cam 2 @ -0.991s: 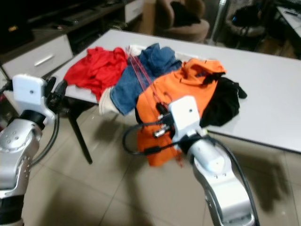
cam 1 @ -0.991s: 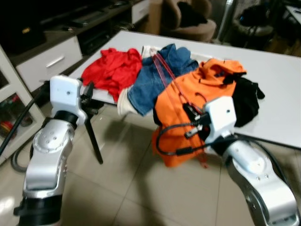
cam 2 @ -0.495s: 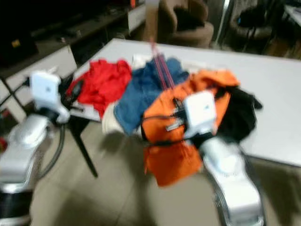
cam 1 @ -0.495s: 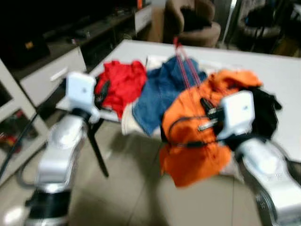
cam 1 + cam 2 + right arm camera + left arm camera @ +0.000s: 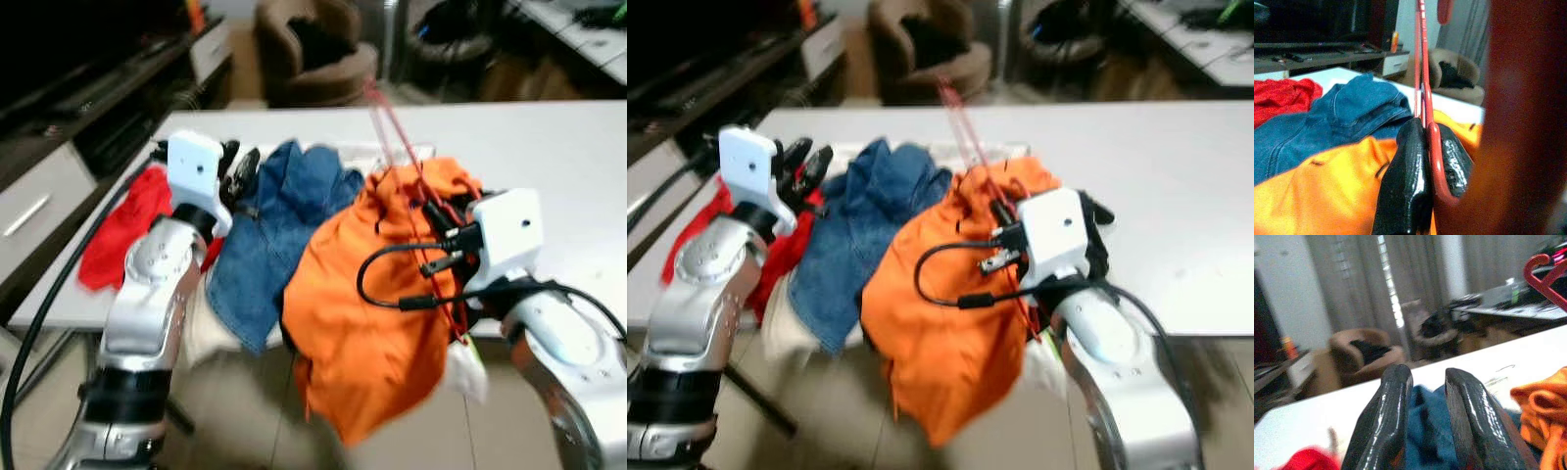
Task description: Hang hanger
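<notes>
A red garment (image 5: 122, 230) lies at the table's (image 5: 549, 137) left edge. Above it the left gripper (image 5: 1425, 416) hovers empty, fingers slightly parted. A blue denim piece (image 5: 279, 230) drapes over the front edge. The right gripper (image 5: 1425, 161) is clamped on the red hanger (image 5: 1422, 93), and an orange garment (image 5: 377, 313) hangs over the front edge.

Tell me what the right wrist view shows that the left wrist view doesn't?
Right wrist view: the right hand pinching the thin red hanger, and a dark cabinet behind.
Left wrist view: the left hand holding nothing, curtains, and the hanger's hook.
Both: the blue jeans, the orange garment, the red cloth and the brown armchair.
</notes>
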You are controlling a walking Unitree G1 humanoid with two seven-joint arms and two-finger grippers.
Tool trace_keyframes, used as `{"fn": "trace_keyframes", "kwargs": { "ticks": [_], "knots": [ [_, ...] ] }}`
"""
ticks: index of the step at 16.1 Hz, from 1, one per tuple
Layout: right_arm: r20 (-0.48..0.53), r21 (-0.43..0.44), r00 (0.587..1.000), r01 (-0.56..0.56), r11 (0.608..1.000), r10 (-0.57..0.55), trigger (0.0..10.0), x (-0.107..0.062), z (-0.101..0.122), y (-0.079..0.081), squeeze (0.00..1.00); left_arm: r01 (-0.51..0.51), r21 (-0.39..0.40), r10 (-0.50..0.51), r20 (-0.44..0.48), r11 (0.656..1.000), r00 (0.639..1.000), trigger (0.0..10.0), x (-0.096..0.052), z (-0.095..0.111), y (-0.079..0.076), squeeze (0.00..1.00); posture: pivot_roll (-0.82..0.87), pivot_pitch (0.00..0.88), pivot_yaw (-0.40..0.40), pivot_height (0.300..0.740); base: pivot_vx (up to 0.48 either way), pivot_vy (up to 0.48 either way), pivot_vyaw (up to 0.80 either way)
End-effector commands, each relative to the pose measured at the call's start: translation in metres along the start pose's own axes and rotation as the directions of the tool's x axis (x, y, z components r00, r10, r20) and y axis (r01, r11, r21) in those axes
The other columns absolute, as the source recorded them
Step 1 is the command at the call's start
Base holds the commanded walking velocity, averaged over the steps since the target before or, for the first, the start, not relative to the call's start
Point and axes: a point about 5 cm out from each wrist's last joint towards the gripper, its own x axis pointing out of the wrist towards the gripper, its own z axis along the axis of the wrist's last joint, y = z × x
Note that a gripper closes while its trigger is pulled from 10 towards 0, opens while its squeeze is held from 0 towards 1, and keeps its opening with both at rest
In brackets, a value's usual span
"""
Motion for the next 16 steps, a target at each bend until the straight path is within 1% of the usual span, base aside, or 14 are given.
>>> {"fn": "trace_keyframes", "kwargs": {
  "ticks": [1,4,5,6,7,8,9,10,11,12,13,14,15,16],
  "knots": [
    [-0.019,0.000,1.000,-0.002,1.000,0.002,10.0,-0.006,0.000,-0.002,0.00,0.030,-0.021,-0.030,-0.020,0.999,0.999,10.0,0.003,-0.005,-0.003,0.00,-0.26,0.000,0.087,0.740,0.420,0.000,-0.78],
    [-0.048,-0.009,0.999,0.002,1.000,-0.003,10.0,-0.017,0.001,-0.004,0.00,0.074,-0.057,-0.076,-0.019,0.996,0.997,10.0,0.003,-0.008,-0.012,0.00,-0.29,0.000,0.099,0.740,0.415,0.000,-0.78],
    [-0.058,0.006,0.998,0.005,1.000,-0.005,10.0,-0.021,0.001,-0.004,0.00,0.069,-0.058,-0.071,-0.026,0.996,0.997,10.0,0.003,-0.009,-0.012,0.00,-0.29,0.000,0.097,0.740,0.405,0.000,0.00],
    [-0.073,0.018,0.997,-0.019,1.000,0.020,10.0,-0.024,0.002,-0.003,0.00,0.040,-0.057,-0.042,-0.045,0.998,0.998,10.0,0.002,-0.012,-0.010,0.00,-0.30,0.000,0.093,0.740,0.364,0.000,0.00],
    [-0.082,0.023,0.995,-0.060,0.998,0.062,10.0,-0.027,0.004,-0.001,0.00,-0.012,-0.065,0.008,-0.056,0.998,0.998,10.0,0.001,-0.014,-0.004,0.00,-0.30,0.000,0.087,0.740,0.000,0.000,0.00],
    [-0.059,0.034,0.993,-0.096,0.995,0.098,10.0,-0.027,0.011,-0.001,0.00,-0.070,-0.057,0.067,-0.062,0.996,0.996,10.0,0.000,-0.015,0.005,0.00,-0.30,0.000,0.074,0.740,0.000,0.000,0.00],
    [-0.043,0.040,0.993,-0.110,0.993,0.112,10.0,-0.027,0.015,-0.001,0.00,-0.095,-0.046,0.092,-0.069,0.994,0.993,10.0,-0.001,-0.015,0.009,0.00,-0.30,0.000,0.070,0.740,0.000,0.000,0.00],
    [0.028,0.066,0.978,-0.208,0.976,0.207,10.0,-0.025,0.031,0.001,0.00,-0.158,0.034,0.159,-0.060,0.987,0.985,10.0,-0.004,-0.008,0.025,0.00,-0.29,0.000,0.040,0.740,0.000,0.000,0.00],
    [0.032,0.066,0.970,-0.242,0.968,0.240,10.0,-0.026,0.032,0.002,0.00,-0.168,0.052,0.171,-0.063,0.984,0.983,10.0,-0.005,-0.005,0.029,0.00,-0.28,0.000,0.038,0.740,0.000,0.000,0.00],
    [0.020,0.077,0.956,-0.292,0.953,0.291,10.0,-0.027,0.030,0.004,0.00,-0.166,0.049,0.169,-0.074,0.985,0.983,10.0,-0.004,-0.001,0.036,0.00,-0.27,0.000,0.033,0.740,0.000,0.000,0.00],
    [0.001,0.079,0.951,-0.307,0.948,0.308,10.0,-0.027,0.027,0.005,0.00,-0.153,0.046,0.157,-0.100,0.987,0.983,10.0,-0.004,-0.001,0.039,0.00,-0.27,0.000,0.035,0.740,0.000,0.000,0.00],
    [-0.022,0.082,0.947,-0.317,0.945,0.320,10.0,-0.027,0.024,0.006,0.00,-0.135,0.043,0.140,-0.144,0.990,0.980,10.0,-0.004,-0.003,0.044,0.00,-0.27,0.000,0.038,0.740,0.000,0.000,0.00],
    [-0.026,0.092,0.947,-0.316,0.944,0.320,10.0,-0.026,0.023,0.007,0.00,-0.133,0.048,0.140,-0.172,0.990,0.975,10.0,-0.005,-0.005,0.046,1.00,-0.27,0.000,0.040,0.740,0.000,0.000,0.00],
    [-0.039,0.138,0.937,-0.339,0.931,0.347,10.0,-0.031,0.020,0.010,0.00,-0.128,0.002,0.124,-0.257,0.992,0.958,10.0,-0.010,-0.010,0.055,1.00,-0.28,0.000,0.055,0.740,0.000,0.000,0.00]
  ]
}}
